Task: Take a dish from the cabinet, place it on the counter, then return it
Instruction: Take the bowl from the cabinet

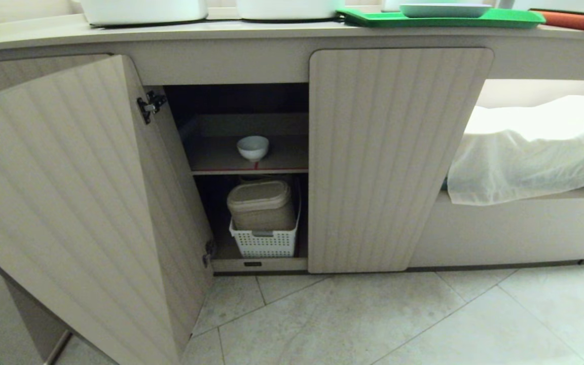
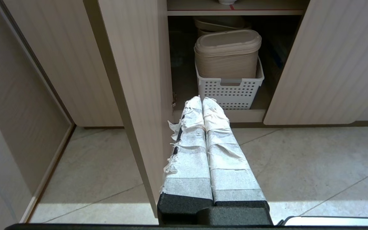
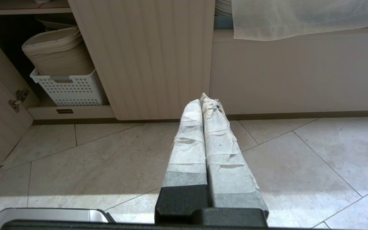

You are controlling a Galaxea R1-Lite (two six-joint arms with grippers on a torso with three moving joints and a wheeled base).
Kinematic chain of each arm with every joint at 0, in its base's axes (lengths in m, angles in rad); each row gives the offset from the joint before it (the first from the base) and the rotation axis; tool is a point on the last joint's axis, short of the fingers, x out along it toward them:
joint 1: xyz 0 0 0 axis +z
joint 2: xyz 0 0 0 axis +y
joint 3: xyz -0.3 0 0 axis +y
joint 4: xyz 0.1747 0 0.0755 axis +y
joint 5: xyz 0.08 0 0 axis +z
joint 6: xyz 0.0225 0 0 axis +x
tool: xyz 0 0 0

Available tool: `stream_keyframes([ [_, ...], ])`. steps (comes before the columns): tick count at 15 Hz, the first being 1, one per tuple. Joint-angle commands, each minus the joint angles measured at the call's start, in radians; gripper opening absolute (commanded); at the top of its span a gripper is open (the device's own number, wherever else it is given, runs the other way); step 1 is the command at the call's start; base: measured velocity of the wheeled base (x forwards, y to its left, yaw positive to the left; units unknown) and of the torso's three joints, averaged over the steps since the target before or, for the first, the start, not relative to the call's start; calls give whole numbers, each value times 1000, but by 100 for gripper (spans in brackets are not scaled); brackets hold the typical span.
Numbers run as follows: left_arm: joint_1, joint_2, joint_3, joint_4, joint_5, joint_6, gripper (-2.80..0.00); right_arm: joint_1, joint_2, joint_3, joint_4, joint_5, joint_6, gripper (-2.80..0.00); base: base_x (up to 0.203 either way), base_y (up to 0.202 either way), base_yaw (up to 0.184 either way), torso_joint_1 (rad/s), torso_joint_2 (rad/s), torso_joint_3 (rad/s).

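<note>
Sitting on the taped shelf of the fluted cabinet (image 1: 398, 157), glossy round dish (image 1: 252, 147), both tape-wrapped hands pressed together, left hand (image 2: 202, 99), right hand (image 3: 201, 99)

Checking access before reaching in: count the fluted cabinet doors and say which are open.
3: middle door swung open, left and right doors shut. Others may lie outside the view.

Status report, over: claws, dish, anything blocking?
Both claws shut, empty: left claw, right claw. Dish on cabinet shelf. Middle door open; nothing blocking.
</note>
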Motion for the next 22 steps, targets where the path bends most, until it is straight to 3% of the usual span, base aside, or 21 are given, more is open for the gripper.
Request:
stream_keyframes([
  [1, 0, 0, 0, -2, -1, -1, -280, 0, 0, 0, 0, 0, 0, -280, 0, 0, 0, 0, 0, 0],
  [7, 0, 0, 0, -1, -2, -1, -280, 0, 0, 0, -1, 0, 0, -280, -2, -31, -3, 1, 0, 1],
  [19, 0, 0, 0, 0, -1, 0, -280, 0, 0, 1, -1, 0, 0, -280, 0, -191, 0, 3, 2, 2],
  [22, 0, 0, 0, 0, 1, 0, -280, 0, 0, 0, -2, 0, 0, -280, 0, -36, 1, 0, 2, 1],
])
